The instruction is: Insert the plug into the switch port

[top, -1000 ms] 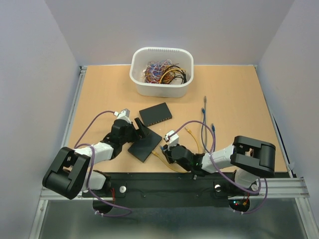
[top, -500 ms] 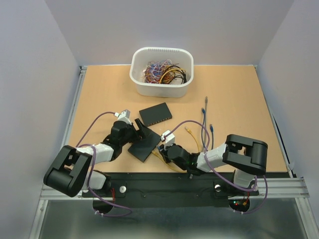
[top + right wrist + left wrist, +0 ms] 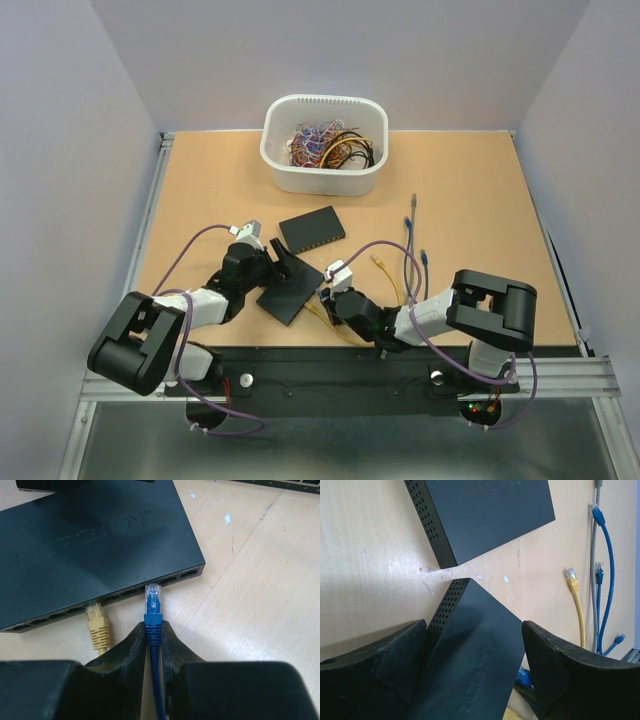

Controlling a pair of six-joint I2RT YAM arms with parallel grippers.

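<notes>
A black switch (image 3: pixel 292 292) lies near the front of the table. In the right wrist view its port side (image 3: pixel 90 545) faces me. My right gripper (image 3: pixel 153 630) is shut on a blue plug (image 3: pixel 152 605). The clear tip of the plug sits just in front of a port near the switch's right end. A yellow plug (image 3: pixel 97 625) sits in a port further left. My left gripper (image 3: pixel 474 630) is open around the switch's far end, a finger on each side. In the top view the left gripper (image 3: pixel 280 265) and right gripper (image 3: pixel 327 293) flank the switch.
A second black switch (image 3: pixel 311 229) lies just behind the first, also in the left wrist view (image 3: pixel 480 515). Loose yellow, blue and grey cables (image 3: pixel 410 250) lie to the right. A white bin (image 3: pixel 325 175) of tangled cables stands at the back.
My right gripper has moved left with the blue plug, up to the switch's port side, then stayed nearly still. My left gripper has barely moved.
</notes>
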